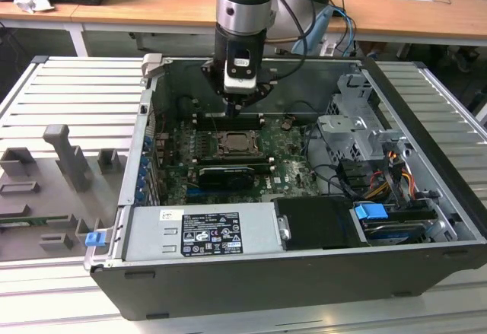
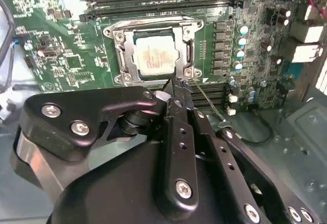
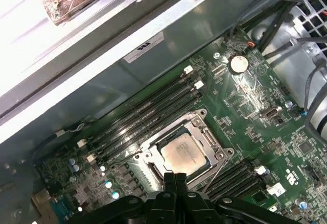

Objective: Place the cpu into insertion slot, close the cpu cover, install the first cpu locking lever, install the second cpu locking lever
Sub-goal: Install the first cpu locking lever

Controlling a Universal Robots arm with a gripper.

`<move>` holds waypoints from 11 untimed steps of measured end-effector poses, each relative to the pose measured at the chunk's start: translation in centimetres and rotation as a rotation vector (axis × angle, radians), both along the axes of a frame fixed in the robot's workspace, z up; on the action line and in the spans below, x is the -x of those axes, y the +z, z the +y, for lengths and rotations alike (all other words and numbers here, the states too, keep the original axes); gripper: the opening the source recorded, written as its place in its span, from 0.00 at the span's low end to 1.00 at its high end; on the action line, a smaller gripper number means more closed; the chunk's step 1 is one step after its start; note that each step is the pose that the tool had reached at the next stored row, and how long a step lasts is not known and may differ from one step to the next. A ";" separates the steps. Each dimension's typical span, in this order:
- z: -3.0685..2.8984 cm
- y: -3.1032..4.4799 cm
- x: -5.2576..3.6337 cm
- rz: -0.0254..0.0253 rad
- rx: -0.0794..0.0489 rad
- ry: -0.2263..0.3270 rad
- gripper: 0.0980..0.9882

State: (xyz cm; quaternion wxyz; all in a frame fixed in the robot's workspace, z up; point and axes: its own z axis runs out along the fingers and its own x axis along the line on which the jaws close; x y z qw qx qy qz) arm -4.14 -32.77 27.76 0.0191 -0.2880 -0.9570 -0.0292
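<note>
Inside the open computer case [image 1: 426, 132], near the middle of the motherboard [image 1: 293, 168], the cpu [image 2: 156, 55] lay flat in its socket. Its pale metal top showed through the square opening of the cpu cover [image 2: 120, 55], which looked folded down over it. The gripper [image 2: 176, 84] hung at the socket's edge, jaws pressed together with only a seam between them in the first wrist view and nothing held. In the second wrist view its tip sat beside a thin wire locking lever [image 2: 209, 99] that ran out at a slant from the socket's corner. By my judgement the work stood at the levers, with chip and cover already seen to. Doing it well would mean bearing on the wire itself with the closed tip, pressing down and then sideways so it tucked under its catch. The pressure would need to be slow and even, since a springy wire could slip off so narrow a tip. The tip should also keep off the chip's top and the row of capacitors [image 2: 240, 41] just beside the socket. Whether the tip touched the lever could not be told. The gripper's body covered the socket's near edge, and the other lever and any catches were too fine to make out.
</note>
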 end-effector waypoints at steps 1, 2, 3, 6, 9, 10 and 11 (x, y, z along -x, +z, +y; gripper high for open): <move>0.00 0.00 0.00 0.0000 0.000 0.027 0.01; 0.00 0.00 0.00 0.0000 0.000 0.051 0.01; 0.00 0.00 0.00 0.0000 0.000 0.079 0.01; 0.00 0.00 0.00 0.0000 0.000 0.146 0.01; 0.00 -0.01 -0.01 0.0000 0.000 0.185 0.01; 0.00 -0.01 -0.01 0.0000 0.000 0.196 0.01; 0.00 -0.01 -0.01 0.0000 0.000 0.209 0.01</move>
